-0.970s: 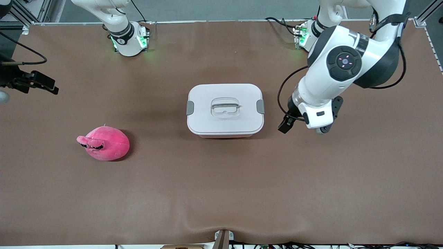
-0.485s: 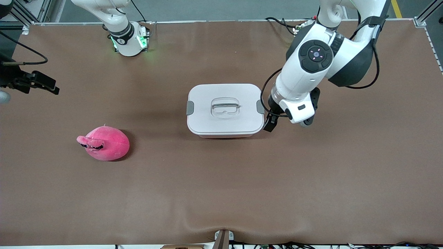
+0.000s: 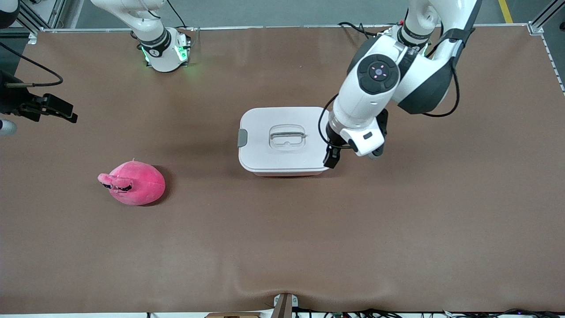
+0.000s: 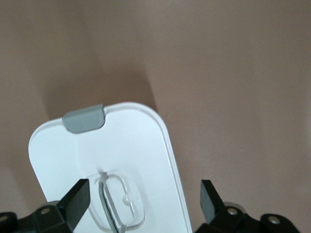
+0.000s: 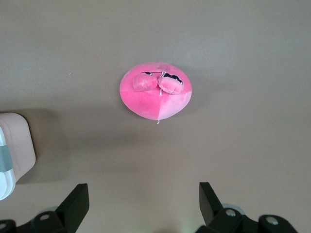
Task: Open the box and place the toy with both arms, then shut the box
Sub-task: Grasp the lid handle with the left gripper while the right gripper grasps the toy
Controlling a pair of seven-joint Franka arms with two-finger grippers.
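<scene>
Box (image 3: 287, 140), smooth white rounded lid shut, centre frame on matte brown table (image 3: 282, 243). Fuzzy round pink toy (image 3: 132, 183) lower left. Left end effector (image 3: 332, 157) spread wide over box's end; right end effector (image 5: 141, 204) also spread wide, above table.

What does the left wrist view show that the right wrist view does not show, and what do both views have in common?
Only the left wrist view shows the white lid of the box from above, with one grey clip and the recessed handle, seen between the open left gripper fingers.

Only the right wrist view shows the pink toy lying on the table, apart from the box, framed by the open right gripper.

Both show the brown table and part of the box; in the right wrist view only its end at the picture's edge appears.
</scene>
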